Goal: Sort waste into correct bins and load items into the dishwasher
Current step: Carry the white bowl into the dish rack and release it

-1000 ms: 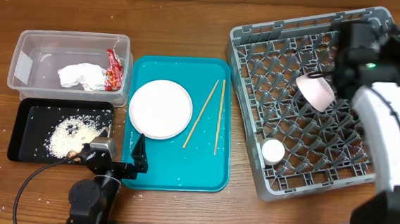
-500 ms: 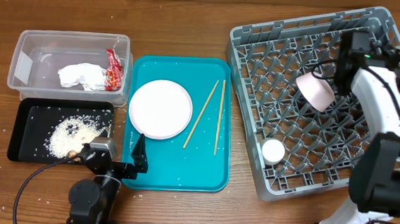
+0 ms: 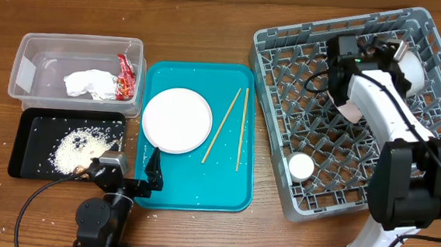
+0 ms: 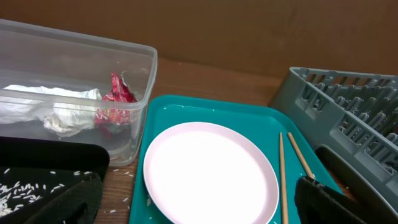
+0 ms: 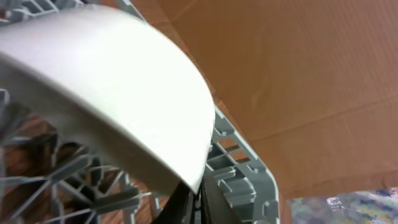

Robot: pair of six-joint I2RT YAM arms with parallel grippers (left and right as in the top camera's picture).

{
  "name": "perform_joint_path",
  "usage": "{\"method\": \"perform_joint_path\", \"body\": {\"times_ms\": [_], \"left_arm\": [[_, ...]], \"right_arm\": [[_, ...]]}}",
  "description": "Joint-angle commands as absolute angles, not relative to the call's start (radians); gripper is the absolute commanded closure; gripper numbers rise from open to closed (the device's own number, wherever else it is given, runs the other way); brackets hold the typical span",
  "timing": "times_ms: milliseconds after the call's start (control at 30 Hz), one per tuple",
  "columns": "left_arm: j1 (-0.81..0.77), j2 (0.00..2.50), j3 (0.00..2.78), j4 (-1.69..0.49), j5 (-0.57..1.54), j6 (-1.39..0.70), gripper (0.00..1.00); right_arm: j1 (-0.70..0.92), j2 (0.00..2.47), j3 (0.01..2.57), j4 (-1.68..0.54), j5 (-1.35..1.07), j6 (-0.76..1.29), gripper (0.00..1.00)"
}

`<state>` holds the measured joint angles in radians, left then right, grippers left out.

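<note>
My right gripper (image 3: 402, 58) is over the far right of the grey dish rack (image 3: 286, 74), shut on the rim of a greyish-white bowl (image 3: 416, 73). In the right wrist view the bowl (image 5: 112, 93) fills the upper left of the frame, pinched at its edge by the fingers (image 5: 196, 190). A pink bowl (image 3: 351, 111) lies in the rack, partly hidden by the arm. A white cup (image 3: 301, 166) sits near the rack's front. My left gripper (image 3: 153, 173) is open at the teal tray's near edge, in front of the pale plate (image 3: 177, 120) (image 4: 211, 171). Two chopsticks (image 3: 222, 125) (image 4: 283, 180) lie beside the plate.
The clear tub (image 3: 46, 61) holds the red wrapper (image 3: 124, 76) (image 4: 115, 99) and the white napkin (image 3: 89, 83). The black tray (image 3: 31, 165) holds rice crumbs (image 3: 79, 146). The teal tray (image 3: 193, 188) carries the plate and chopsticks. A few grains lie on the table.
My right arm has swung left and back across the rack and now covers part of the pink bowl. The left arm has not moved.
</note>
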<state>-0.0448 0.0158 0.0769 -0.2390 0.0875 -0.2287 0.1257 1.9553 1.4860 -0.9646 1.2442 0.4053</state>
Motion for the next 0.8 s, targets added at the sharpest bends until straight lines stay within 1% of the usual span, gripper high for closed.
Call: {"method": "perform_joint_path", "body": {"times_ms": [0,33,67,100,233,300,367,433,467,533,600,700,767], "left_arm": [[-0.039,0.006,0.073,-0.236,0.101,-0.224,0.00],[-0.039,0.006,0.073,-0.236,0.101,-0.224,0.00],[-0.039,0.006,0.073,-0.236,0.101,-0.224,0.00],[-0.039,0.006,0.073,-0.236,0.101,-0.224,0.00],[-0.039,0.006,0.073,-0.236,0.101,-0.224,0.00],[-0.039,0.006,0.073,-0.236,0.101,-0.224,0.00],[-0.039,0.006,0.073,-0.236,0.101,-0.224,0.00],[-0.039,0.006,0.073,-0.236,0.101,-0.224,0.00],[-0.039,0.006,0.073,-0.236,0.101,-0.224,0.00],[-0.039,0.006,0.073,-0.236,0.101,-0.224,0.00],[-0.039,0.006,0.073,-0.236,0.101,-0.224,0.00],[-0.039,0.006,0.073,-0.236,0.101,-0.224,0.00],[-0.039,0.006,0.073,-0.236,0.101,-0.224,0.00]], "right_arm": [[0.168,1.954,1.492,-0.978,1.234,0.392,0.83],[0.178,1.953,1.492,-0.979,1.234,0.392,0.76],[0.192,1.949,1.493,-0.979,1.233,0.392,0.65],[0.208,1.943,1.494,-0.978,1.232,0.393,0.60],[0.280,1.898,1.494,-0.981,1.225,0.393,0.59],[0.324,1.862,1.494,-0.981,1.224,0.395,0.57],[0.383,1.816,1.503,-0.984,1.157,0.396,0.51],[0.442,1.765,1.522,-1.004,1.015,0.396,0.44],[0.467,1.743,1.529,-1.009,0.927,0.396,0.39],[0.526,1.692,1.539,-1.010,0.648,0.392,0.38],[0.570,1.666,1.539,-1.001,0.345,0.393,0.39],[0.615,1.680,1.529,-0.963,-0.033,0.398,0.49],[0.641,1.708,1.512,-0.931,-0.151,0.461,0.50]]}}
